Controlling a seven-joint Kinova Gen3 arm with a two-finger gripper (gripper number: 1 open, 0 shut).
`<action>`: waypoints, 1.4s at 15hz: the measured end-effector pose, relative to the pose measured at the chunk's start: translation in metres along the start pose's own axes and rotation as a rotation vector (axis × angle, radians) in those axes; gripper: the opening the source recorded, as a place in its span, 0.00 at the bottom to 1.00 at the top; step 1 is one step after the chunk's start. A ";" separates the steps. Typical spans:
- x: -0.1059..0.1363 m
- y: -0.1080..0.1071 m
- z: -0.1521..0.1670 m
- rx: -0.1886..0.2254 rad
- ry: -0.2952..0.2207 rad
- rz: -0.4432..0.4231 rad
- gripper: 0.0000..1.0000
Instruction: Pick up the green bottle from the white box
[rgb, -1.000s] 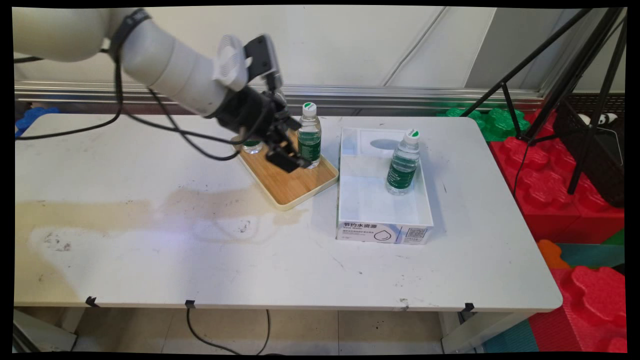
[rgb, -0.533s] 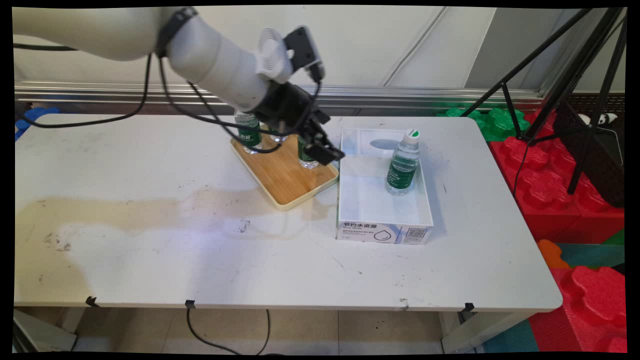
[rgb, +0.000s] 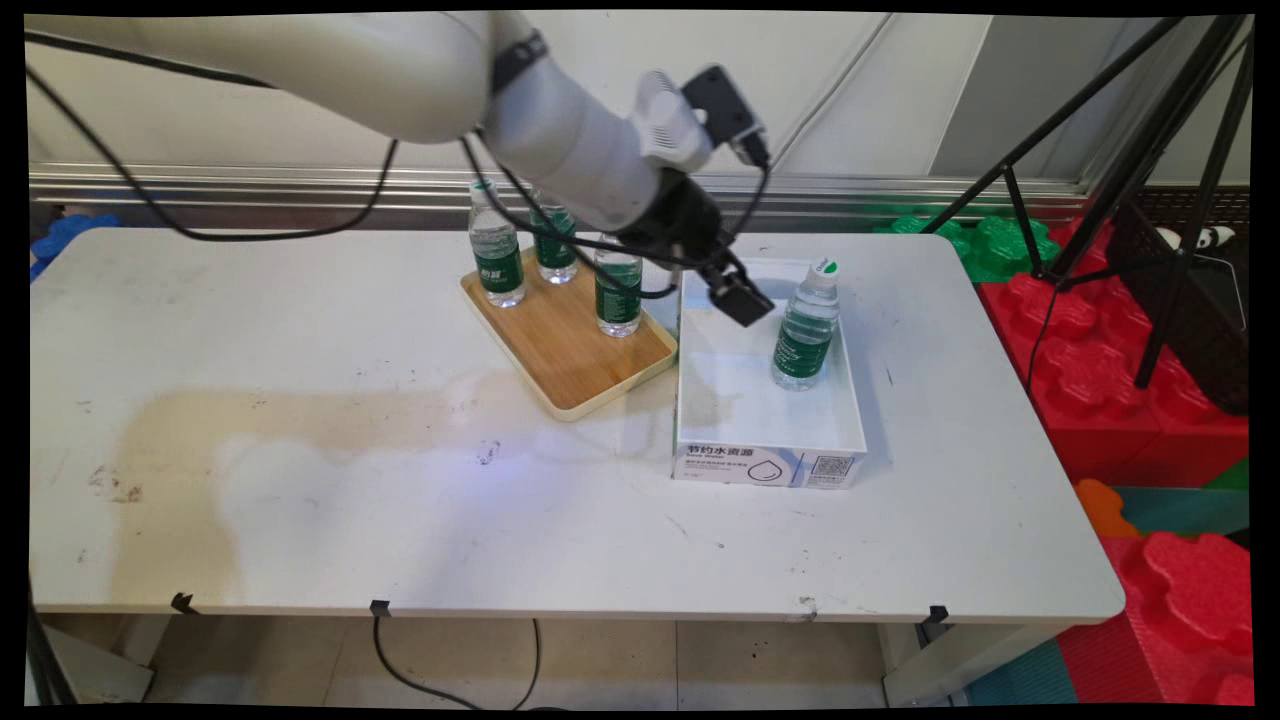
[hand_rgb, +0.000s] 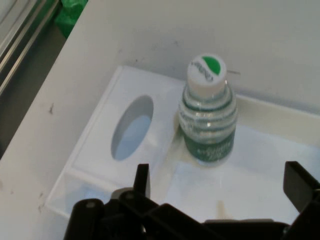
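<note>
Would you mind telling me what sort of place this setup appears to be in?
Probably a robot lab or test room, possibly a converted play space: a white table holds water bottles on a wooden tray and in a white box, a black tripod stands beside it, and red foam blocks cover the floor.

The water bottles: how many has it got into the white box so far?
One bottle stands in the white box. Three bottles wait on the wooden tray. The tool hovers open and empty over the box, beside the boxed bottle.
</note>
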 end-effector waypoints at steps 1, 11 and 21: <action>0.004 0.001 0.007 0.000 0.000 -0.005 1.00; 0.030 0.009 0.092 -0.021 -0.014 -0.029 1.00; 0.031 0.009 0.137 -0.035 -0.029 -0.038 1.00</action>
